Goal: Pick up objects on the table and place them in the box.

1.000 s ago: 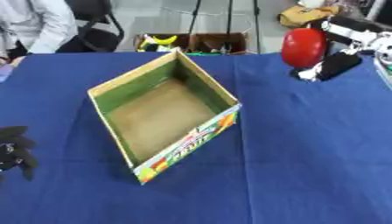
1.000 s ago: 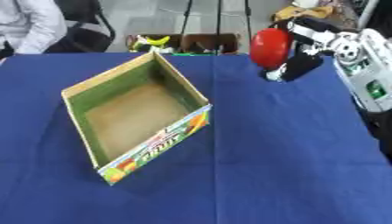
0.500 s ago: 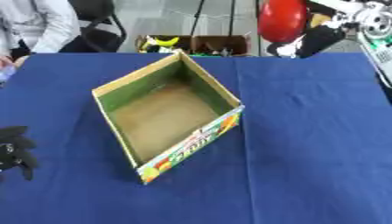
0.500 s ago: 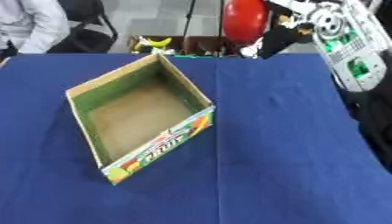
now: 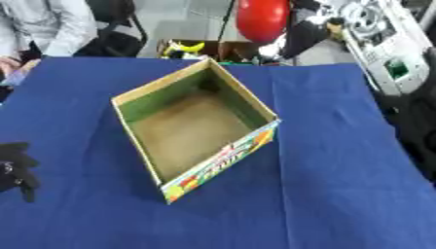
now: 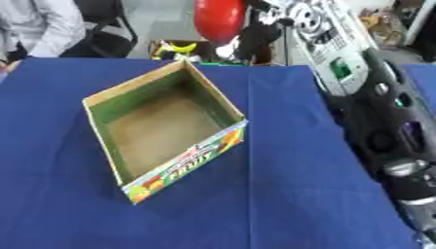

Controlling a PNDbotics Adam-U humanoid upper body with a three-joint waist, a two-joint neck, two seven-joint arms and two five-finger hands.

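Up goes the right hand (image 5: 302, 30), clamped on the red ball (image 5: 262, 18), high beyond the box (image 5: 197, 127). Only the left-eye view catches the left hand (image 5: 15, 164), fingers relaxed.

Blue-clothed table (image 5: 340, 194), dark chair (image 5: 115, 41) and pale grey floor (image 5: 170, 19) beyond.

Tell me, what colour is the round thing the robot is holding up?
Red; the ball shows best in the left eye view.
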